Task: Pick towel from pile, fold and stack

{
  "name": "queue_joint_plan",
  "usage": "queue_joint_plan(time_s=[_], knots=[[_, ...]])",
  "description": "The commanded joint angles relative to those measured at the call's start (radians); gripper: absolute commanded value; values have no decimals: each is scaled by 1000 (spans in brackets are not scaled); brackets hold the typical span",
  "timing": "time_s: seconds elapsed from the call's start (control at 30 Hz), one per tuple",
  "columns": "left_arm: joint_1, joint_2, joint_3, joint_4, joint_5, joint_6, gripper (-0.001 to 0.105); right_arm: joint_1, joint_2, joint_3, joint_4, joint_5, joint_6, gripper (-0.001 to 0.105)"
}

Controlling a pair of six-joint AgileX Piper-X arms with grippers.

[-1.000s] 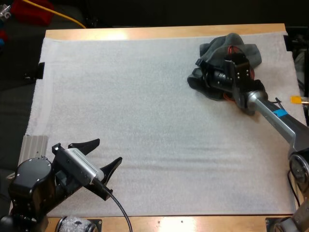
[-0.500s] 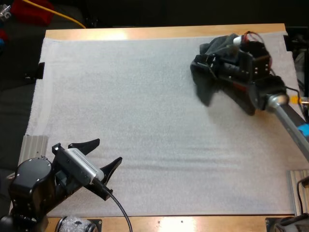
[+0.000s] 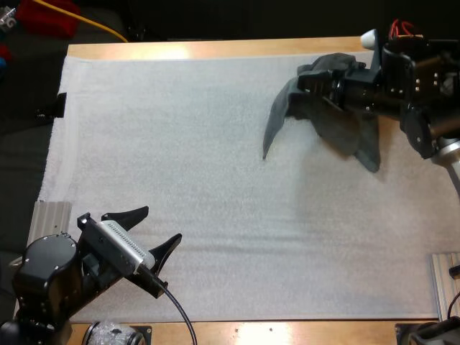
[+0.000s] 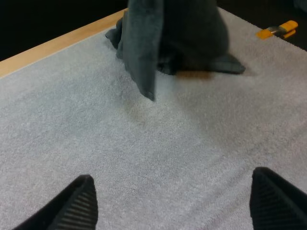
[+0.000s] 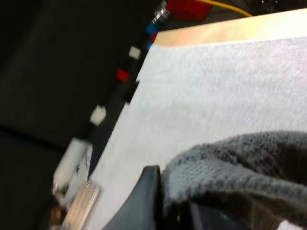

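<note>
Left gripper (image 3: 161, 224) open, empty, at the near-left corner of the mat (image 3: 180, 144), well apart from the work. Towel (image 3: 352, 133) at mat's far right, near the counter (image 3: 215, 49) edge: bunched, one corner hanging, part touching the mat. Right gripper (image 3: 320, 90) clamped on its top. Risk: the pinch on bunched cloth looks shallow and could slip. The trailing end may drag and stay crumpled.

Over at the near left corner the left arm (image 3: 50, 277) is held high, its left gripper (image 3: 164, 223) pointing forward with fingers spread wide. At the far right the right arm (image 3: 431, 122) reaches across, and the right gripper (image 3: 325, 92) pinches the towel (image 3: 284, 115) from both sides.
</note>
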Motion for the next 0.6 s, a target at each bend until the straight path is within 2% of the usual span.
queue_joint_plan(time_s=[0.0,0.23,0.4,0.57], knots=[[-3,-1,-8,-4,6,1,64,15,-11,-28,49,-9,-40,2],[-3,-1,-8,-4,6,1,64,141,-11,-119,184,97,-129,2],[-3,-1,-8,-4,6,1,64,243,-1,-120,181,143,-129,2],[-3,-1,-8,-4,6,1,64,332,38,-120,78,183,-124,2]])
